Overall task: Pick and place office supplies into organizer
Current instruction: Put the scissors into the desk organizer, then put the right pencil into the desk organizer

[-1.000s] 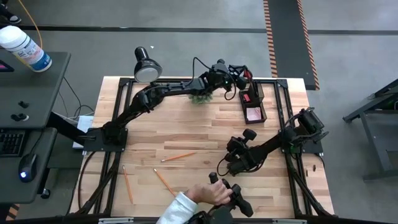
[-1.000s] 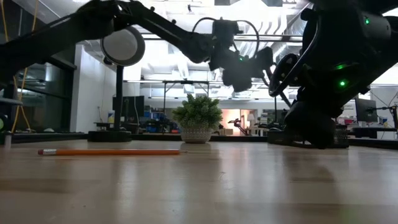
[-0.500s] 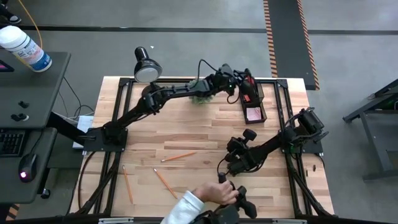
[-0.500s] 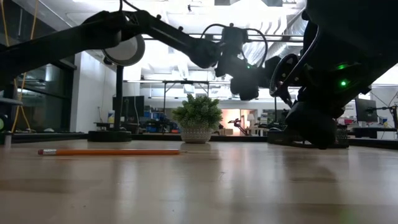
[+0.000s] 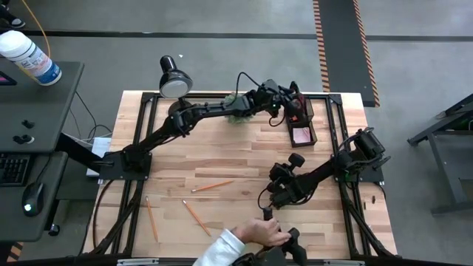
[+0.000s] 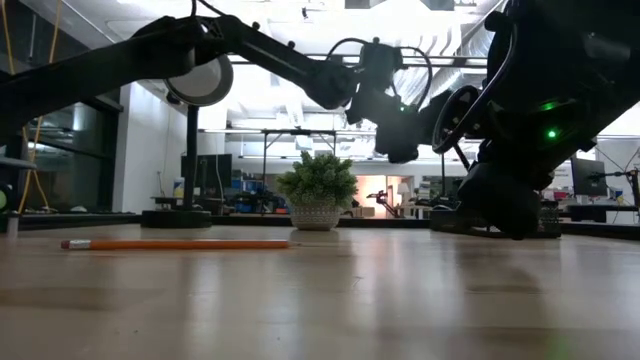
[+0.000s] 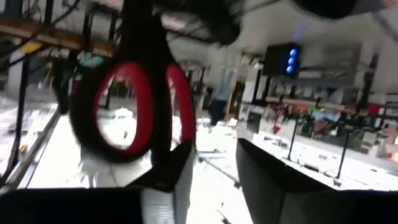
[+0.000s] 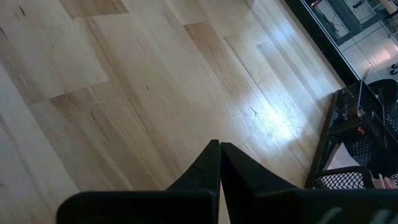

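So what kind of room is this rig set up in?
Probably a robotics lab or workshop, not an office. The wooden table sits on a bare concrete floor with striped hazard tape, and the low view shows more workbenches and equipment behind the plant.

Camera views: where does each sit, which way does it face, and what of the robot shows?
High: overhead, looking straight down; both arms, left gripper at the organizer.
Low: at tabletop height, looking level past a pencil and plant; arms overhead.
Left wrist: past its own fingers; scissors close ahead.
Right wrist: down at bare wood; right gripper shut.
Shared: high and right wrist both show the organizer.
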